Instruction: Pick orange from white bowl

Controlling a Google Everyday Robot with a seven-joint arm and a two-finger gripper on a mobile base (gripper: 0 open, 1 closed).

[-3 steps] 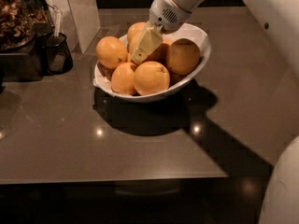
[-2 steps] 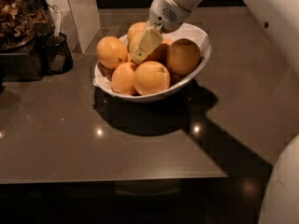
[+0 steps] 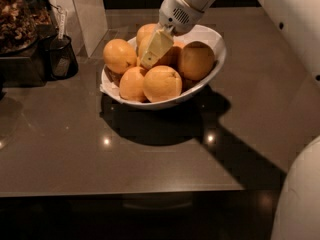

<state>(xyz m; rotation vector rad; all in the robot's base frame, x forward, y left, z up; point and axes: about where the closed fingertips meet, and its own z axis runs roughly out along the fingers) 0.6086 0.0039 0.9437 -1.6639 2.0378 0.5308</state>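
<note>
The white bowl (image 3: 210,36) stands on a dark grey table and holds several yellow-orange oranges. One orange (image 3: 120,55) sits at the left rim, two (image 3: 162,83) lie at the front, one (image 3: 196,60) is at the right, and one (image 3: 146,31) is at the back. My gripper (image 3: 148,60) reaches down from the upper right into the middle of the pile. It sits against a middle orange (image 3: 169,58) that it partly hides. No orange is lifted out of the bowl.
A small dark cup (image 3: 62,59) with a scoop stands left of the bowl, beside a container of nuts (image 3: 17,19). A white panel (image 3: 87,9) stands behind. The table's front edge (image 3: 120,190) is near. My white body (image 3: 297,199) fills the bottom right.
</note>
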